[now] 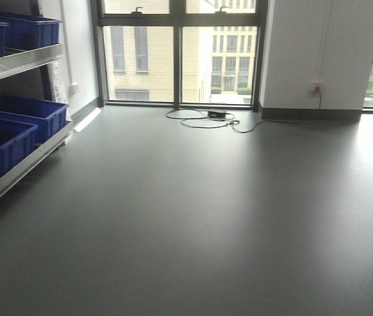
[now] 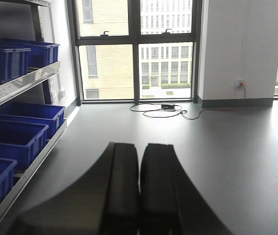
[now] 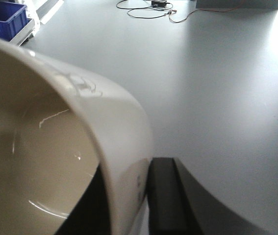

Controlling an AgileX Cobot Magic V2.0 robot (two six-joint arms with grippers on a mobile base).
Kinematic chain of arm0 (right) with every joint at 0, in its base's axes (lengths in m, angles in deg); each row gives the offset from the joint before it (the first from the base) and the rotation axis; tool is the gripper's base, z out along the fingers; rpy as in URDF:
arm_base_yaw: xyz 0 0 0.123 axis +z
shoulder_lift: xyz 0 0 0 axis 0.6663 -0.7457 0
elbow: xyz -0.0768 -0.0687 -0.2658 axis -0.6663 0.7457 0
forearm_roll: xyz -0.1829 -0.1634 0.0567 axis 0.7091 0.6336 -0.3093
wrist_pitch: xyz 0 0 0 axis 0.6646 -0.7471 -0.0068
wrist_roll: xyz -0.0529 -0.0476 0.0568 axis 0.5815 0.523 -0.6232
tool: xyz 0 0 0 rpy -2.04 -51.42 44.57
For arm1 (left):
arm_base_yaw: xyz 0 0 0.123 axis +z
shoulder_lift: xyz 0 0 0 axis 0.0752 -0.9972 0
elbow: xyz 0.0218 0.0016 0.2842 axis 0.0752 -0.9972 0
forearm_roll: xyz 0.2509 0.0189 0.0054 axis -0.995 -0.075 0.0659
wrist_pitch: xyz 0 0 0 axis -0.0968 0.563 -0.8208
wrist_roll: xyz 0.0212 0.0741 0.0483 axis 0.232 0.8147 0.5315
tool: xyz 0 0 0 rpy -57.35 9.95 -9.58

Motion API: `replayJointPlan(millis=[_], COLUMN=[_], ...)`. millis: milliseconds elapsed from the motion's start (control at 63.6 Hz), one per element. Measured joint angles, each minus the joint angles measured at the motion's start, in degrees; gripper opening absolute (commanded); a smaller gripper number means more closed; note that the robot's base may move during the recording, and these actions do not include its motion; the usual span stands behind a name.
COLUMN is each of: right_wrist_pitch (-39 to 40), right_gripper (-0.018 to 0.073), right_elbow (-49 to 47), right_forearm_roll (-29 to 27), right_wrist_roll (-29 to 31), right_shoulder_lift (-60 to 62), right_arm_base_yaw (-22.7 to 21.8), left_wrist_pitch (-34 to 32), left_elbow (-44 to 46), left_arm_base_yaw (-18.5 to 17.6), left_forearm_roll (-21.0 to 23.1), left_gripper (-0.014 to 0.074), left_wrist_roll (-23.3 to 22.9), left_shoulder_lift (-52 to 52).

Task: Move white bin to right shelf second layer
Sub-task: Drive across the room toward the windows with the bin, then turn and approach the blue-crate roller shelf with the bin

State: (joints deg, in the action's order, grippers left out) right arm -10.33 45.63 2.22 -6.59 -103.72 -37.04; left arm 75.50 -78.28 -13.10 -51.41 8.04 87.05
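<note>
Our right gripper (image 3: 129,200) clamps one wall of the glossy cream-white plastic bin (image 3: 45,137), left gripper (image 2: 139,191) together, empty; we fear this one-sided hold lets it slip.

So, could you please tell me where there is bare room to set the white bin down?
The grey floor is bare from the steel rack's front rail across to the white wall, back to the cables by the window. The rack levels in view are crowded with blue crates.
</note>
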Motion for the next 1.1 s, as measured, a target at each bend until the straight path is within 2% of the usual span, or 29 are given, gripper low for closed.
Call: replayJointPlan(millis=[1101], right_wrist_pitch=[0.0], right_gripper=[0.0057], right_elbow=[0.0], right_forearm_roll=[0.0], right_wrist_roll=[0.0], right_shoulder_lift=[0.0], right_arm_base_yaw=[0.0], left_wrist_pitch=[0.0], left_elbow=[0.0], left_arm_base_yaw=[0.0], left_forearm_roll=[0.0], left_gripper=[0.0085], left_wrist_roll=[0.0], left_shoulder_lift=[0.0])
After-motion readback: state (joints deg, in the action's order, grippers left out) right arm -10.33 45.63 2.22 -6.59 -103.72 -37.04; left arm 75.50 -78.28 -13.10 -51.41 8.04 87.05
